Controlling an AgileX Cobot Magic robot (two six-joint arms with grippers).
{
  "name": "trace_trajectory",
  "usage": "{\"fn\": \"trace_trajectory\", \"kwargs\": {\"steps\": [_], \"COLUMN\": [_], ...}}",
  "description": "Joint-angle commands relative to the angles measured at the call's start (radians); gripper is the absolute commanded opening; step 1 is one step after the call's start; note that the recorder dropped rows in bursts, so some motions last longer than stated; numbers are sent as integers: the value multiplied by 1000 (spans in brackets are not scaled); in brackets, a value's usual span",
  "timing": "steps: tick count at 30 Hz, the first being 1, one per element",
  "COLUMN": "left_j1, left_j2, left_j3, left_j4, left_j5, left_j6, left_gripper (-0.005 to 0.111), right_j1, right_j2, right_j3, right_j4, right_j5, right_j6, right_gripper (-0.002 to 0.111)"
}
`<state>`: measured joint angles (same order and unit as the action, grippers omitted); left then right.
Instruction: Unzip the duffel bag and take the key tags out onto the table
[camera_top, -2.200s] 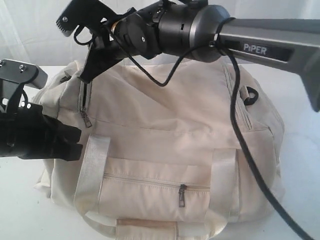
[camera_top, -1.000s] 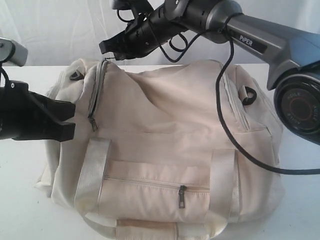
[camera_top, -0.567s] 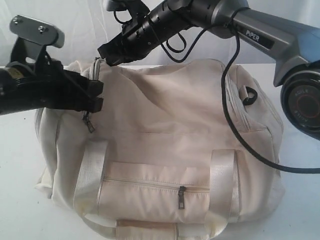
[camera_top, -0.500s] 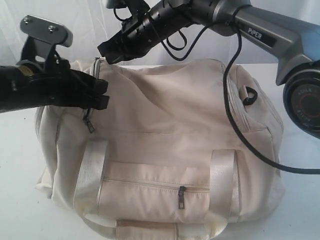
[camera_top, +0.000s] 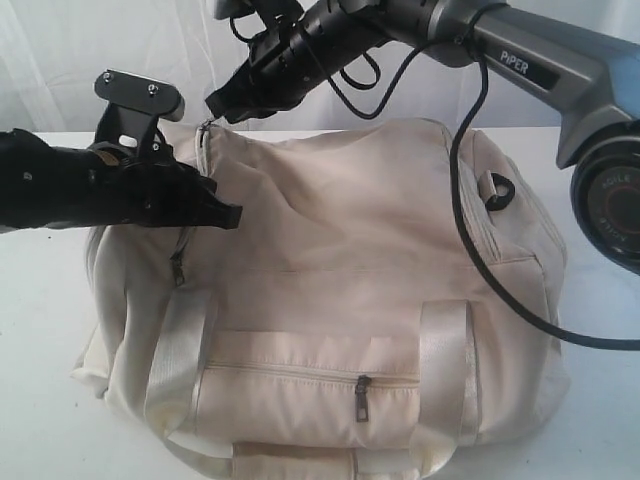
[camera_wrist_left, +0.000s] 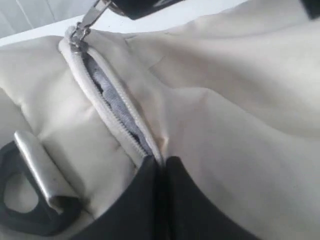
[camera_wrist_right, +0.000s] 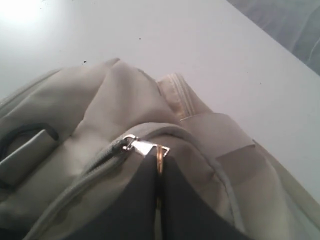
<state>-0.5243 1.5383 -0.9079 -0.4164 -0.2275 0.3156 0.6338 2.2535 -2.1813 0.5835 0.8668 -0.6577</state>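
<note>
A cream fabric duffel bag (camera_top: 340, 260) lies on the white worktop (camera_top: 40, 420). The right gripper (camera_top: 213, 108) pinches the metal zipper pull (camera_wrist_right: 142, 146). The left gripper (camera_wrist_left: 161, 162) pinches bag fabric beside the partly opened zip (camera_wrist_left: 107, 95). It would be best to draw the pull along the zip's line while the left holds the cloth taut. No key tags are in view.

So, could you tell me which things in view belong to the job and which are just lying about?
Job: duffel bag; its main zipper pull, gripped by the right jaws; fabric beside the zip, pinched by the left jaws; table. Key tags: not visible.
Just there: front pocket pull; dark strap ring; arm cable.
</note>
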Motion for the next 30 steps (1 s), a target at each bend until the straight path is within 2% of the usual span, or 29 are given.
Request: {"fn": "trace_trajectory", "kwargs": {"steps": [1,7,18,30], "left_j1": [3,3,3,105], "left_j2": [-39,-69,-139,-213], "left_j3": [0,4,87,94], "left_j4": [-32,-32,-32,-28], "left_j5": [98,170,143,215], "left_j6": [3,25,25,28], "left_gripper": [0,0,0,0], "right_j1": [-6,-6,-6,-6], "right_j2": [-11,-5,13,17], "right_j3": [-9,-9,-9,-9], "right_j4": [-12,-14,-35,-112], "right_j5": [-54,-72,-83,-44], "right_j6": [-14,3,5,60], "right_gripper": [0,0,0,0]}}
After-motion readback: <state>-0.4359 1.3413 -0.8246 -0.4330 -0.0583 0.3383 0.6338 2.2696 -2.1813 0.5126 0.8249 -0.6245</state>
